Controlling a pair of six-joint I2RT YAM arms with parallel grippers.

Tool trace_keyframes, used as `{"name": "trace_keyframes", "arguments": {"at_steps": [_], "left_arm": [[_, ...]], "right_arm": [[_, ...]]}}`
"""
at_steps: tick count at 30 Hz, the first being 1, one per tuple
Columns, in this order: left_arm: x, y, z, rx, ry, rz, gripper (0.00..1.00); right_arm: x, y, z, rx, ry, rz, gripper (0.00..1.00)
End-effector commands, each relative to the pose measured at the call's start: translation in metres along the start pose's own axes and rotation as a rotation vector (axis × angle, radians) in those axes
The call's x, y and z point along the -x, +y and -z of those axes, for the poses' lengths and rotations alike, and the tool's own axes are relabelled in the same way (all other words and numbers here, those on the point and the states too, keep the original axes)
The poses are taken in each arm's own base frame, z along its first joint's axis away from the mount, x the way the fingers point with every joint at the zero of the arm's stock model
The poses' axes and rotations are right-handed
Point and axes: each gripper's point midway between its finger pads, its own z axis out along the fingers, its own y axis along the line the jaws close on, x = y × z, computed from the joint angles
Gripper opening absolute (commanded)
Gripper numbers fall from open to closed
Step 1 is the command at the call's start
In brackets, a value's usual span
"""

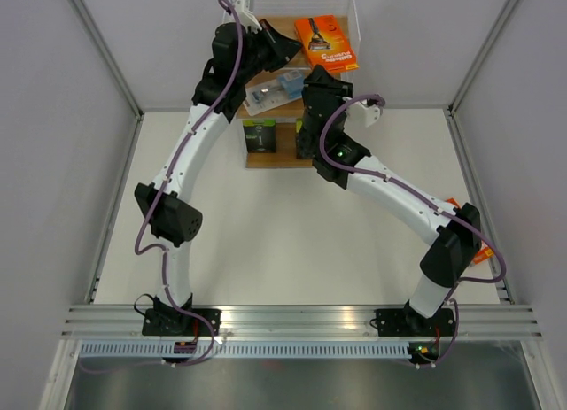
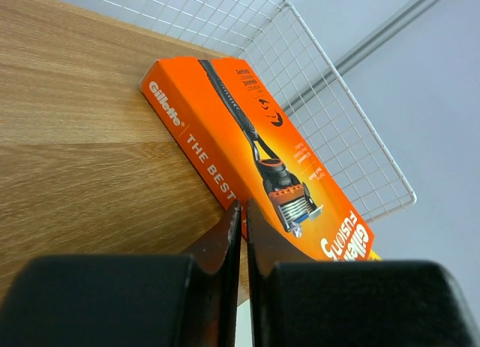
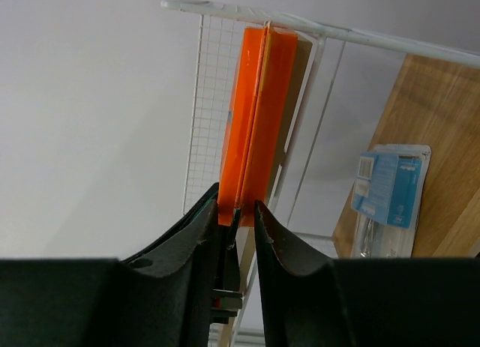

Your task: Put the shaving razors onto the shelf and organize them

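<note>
Top external view: the shelf (image 1: 282,160) stands at upper centre of the frame, and both arms reach into it. On its top board, upper right, lies the orange pack (image 1: 326,42), with its near end overhanging. A black and lime pack (image 1: 260,137) sits on the lowest board, centre left, and the blue blister pack (image 1: 273,93) on the middle one. An orange sliver (image 1: 484,253) by the right arm's elbow, lower right, may be a further pack; it is mostly hidden. Step in hand, as judged: squaring the orange pack on the top tier. The right gripper (image 3: 236,202) is part open, its fingertips against that pack's near end. The left gripper (image 2: 241,212) is all but shut and holds nothing, its tips against the pack's long side. The next move calls for a short push toward the wire mesh (image 2: 315,85), then a clean retreat. The left wrist and top external views both show the pack's face. The right wrist view shows the fingertips against the pack, edge-on at lower centre.
</note>
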Motion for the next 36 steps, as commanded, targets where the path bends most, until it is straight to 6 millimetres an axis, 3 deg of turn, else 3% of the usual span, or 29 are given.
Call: {"name": "trace_keyframes", "arguments": {"at_steps": [1, 6, 9, 15, 18, 19, 21, 22, 26, 27, 29, 30, 32, 34, 36], "left_arm": [[0.004, -0.005, -0.005, -0.015, -0.024, 0.005, 0.11], [0.014, -0.005, -0.013, -0.019, -0.075, -0.012, 0.23], [0.014, -0.002, -0.019, -0.026, -0.088, -0.026, 0.27], [0.007, 0.009, -0.028, -0.007, -0.084, -0.017, 0.27], [0.018, 0.004, -0.025, -0.013, -0.118, -0.038, 0.27], [0.02, 0.002, -0.024, -0.015, -0.127, -0.042, 0.28], [0.025, -0.001, -0.023, -0.023, -0.142, -0.046, 0.28], [0.025, 0.0, -0.023, -0.019, -0.146, -0.041, 0.28], [0.029, 0.006, -0.018, 0.028, -0.161, -0.056, 0.27], [0.041, -0.004, -0.008, 0.023, -0.184, -0.068, 0.27], [0.048, 0.0, 0.001, 0.056, -0.204, -0.121, 0.27], [0.056, -0.008, 0.012, 0.059, -0.219, -0.161, 0.27], [0.068, -0.008, 0.024, 0.096, -0.254, -0.186, 0.28], [0.073, -0.008, 0.036, 0.121, -0.263, -0.211, 0.29], [0.07, -0.006, 0.039, 0.134, -0.248, -0.218, 0.3]], "right_arm": [[0.003, 0.008, -0.002, 0.017, 0.041, -0.014, 0.32], [-0.008, 0.009, 0.005, 0.045, 0.137, 0.01, 0.49], [-0.013, 0.011, 0.012, 0.068, 0.195, 0.05, 0.53], [0.002, 0.039, 0.031, 0.174, 0.278, 0.184, 0.54], [0.021, 0.057, 0.039, 0.233, 0.282, 0.291, 0.58], [0.032, 0.07, 0.044, 0.258, 0.282, 0.299, 0.59], [0.043, 0.071, 0.046, 0.255, 0.277, 0.385, 0.61], [0.056, 0.08, 0.049, 0.27, 0.272, 0.392, 0.62], [0.092, 0.083, 0.051, 0.259, 0.255, 0.534, 0.67], [0.099, 0.074, 0.05, 0.235, 0.27, 0.605, 0.68], [0.127, 0.072, 0.041, 0.222, 0.257, 0.702, 0.72], [0.153, 0.06, 0.033, 0.173, 0.238, 0.773, 0.73], [0.183, 0.048, 0.029, 0.12, 0.2, 0.841, 0.77], [0.221, 0.03, 0.028, 0.043, 0.133, 0.915, 0.81], [0.241, 0.015, 0.03, -0.008, 0.111, 0.968, 0.84]]}}
